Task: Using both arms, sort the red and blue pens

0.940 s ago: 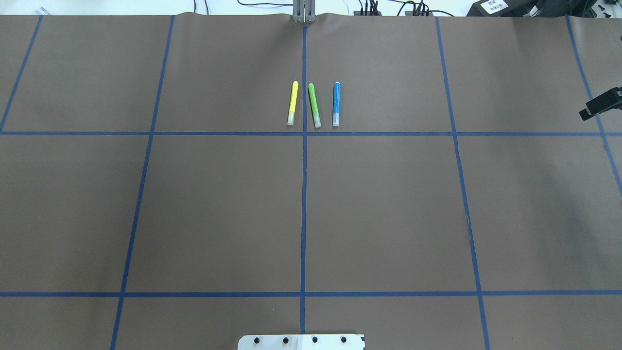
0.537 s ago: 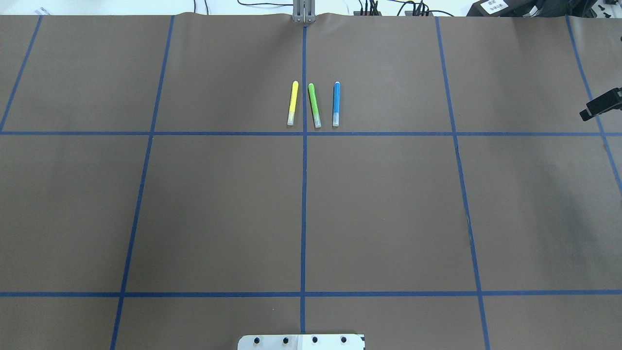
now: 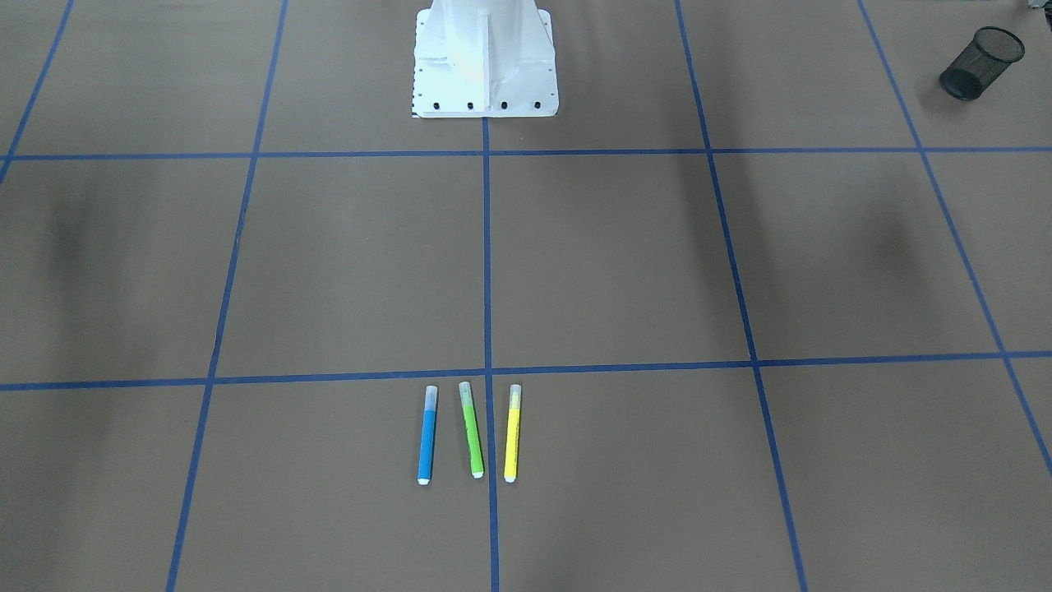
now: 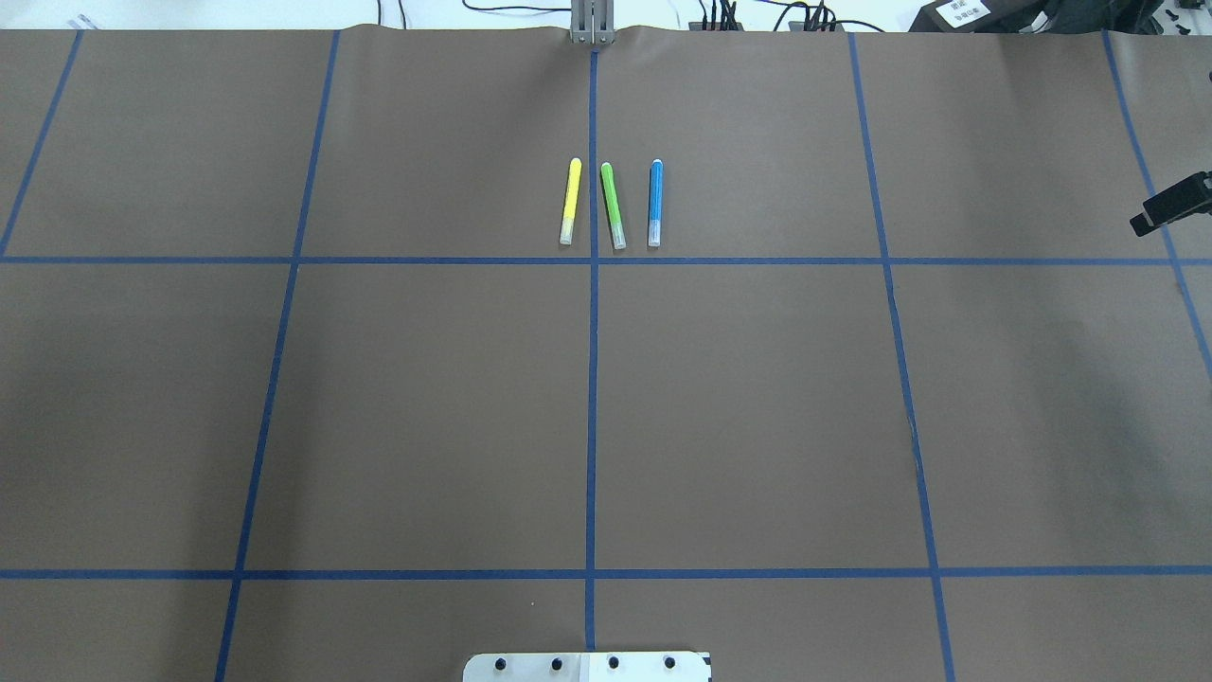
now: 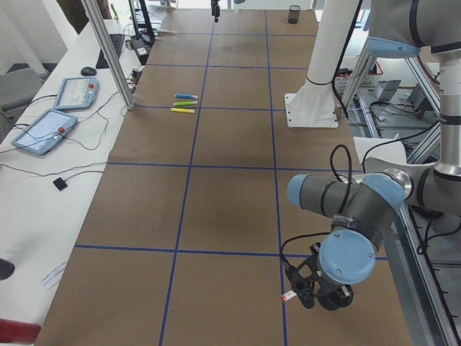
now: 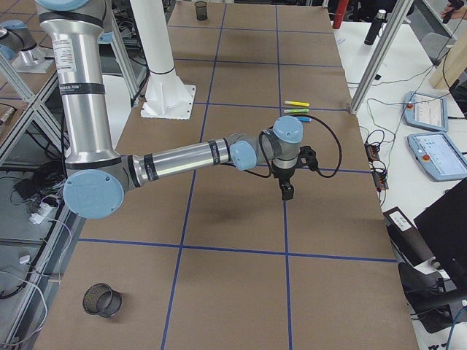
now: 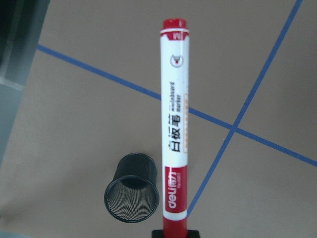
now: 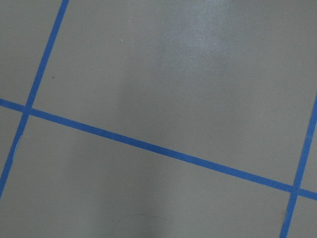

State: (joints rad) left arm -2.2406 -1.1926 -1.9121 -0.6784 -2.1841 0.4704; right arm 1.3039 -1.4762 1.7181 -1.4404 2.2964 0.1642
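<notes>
Left gripper [image 5: 308, 288] is clamped on the red whiteboard marker [image 7: 174, 124] at its wide red end, with a black mesh cup [image 7: 132, 194] on the table below. Blue pen [image 4: 655, 202] lies flat beside the green marker [image 4: 613, 205] and yellow marker [image 4: 570, 201], well apart from the right gripper [image 4: 1172, 208]. Can't tell if that one is open or closed.

The left arm [image 5: 344, 205] is folded up low near the robot's edge of the table, and its wrist bends down. The left gripper [image 5: 306, 288] is clamped on the red pen [image 7: 174, 124]. The right arm [image 6: 186, 157] reaches far out, almost flat. The right gripper [image 6: 287, 191] points straight down, and how its jaws stand is too hard to see.
</notes>
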